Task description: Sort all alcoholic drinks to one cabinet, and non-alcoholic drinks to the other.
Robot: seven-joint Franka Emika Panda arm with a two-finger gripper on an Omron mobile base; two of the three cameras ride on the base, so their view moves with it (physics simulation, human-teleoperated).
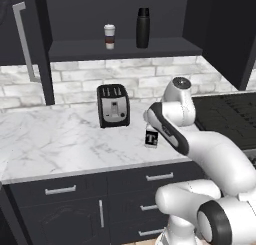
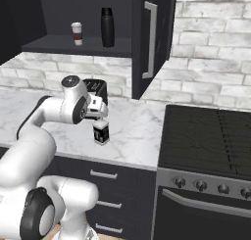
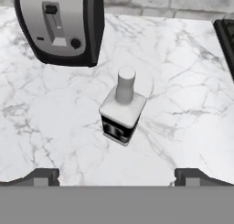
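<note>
Dark fingertips [image 3: 43, 176] of the hand [image 3: 117, 177] stand wide apart, pointing down over the marble worktop [image 3: 183, 104], gripping nothing. Between and beyond them the squat pale bottle [image 3: 121, 111] stands upright, apparently just below the hand, near the toaster [image 3: 59, 24]. Up on the open cabinet's shelf [image 1: 120, 50] stand the coffee cup [image 1: 109, 36] and black flask [image 1: 143, 28].

Squat pale bottle [image 1: 151, 138], black label: upright on marble counter [image 1: 50, 144], directly below the pincer. Toaster [image 1: 113, 105]: left of pincer. Coffee cup [image 1: 109, 36], black flask [image 1: 143, 28]: shelf above.
</note>
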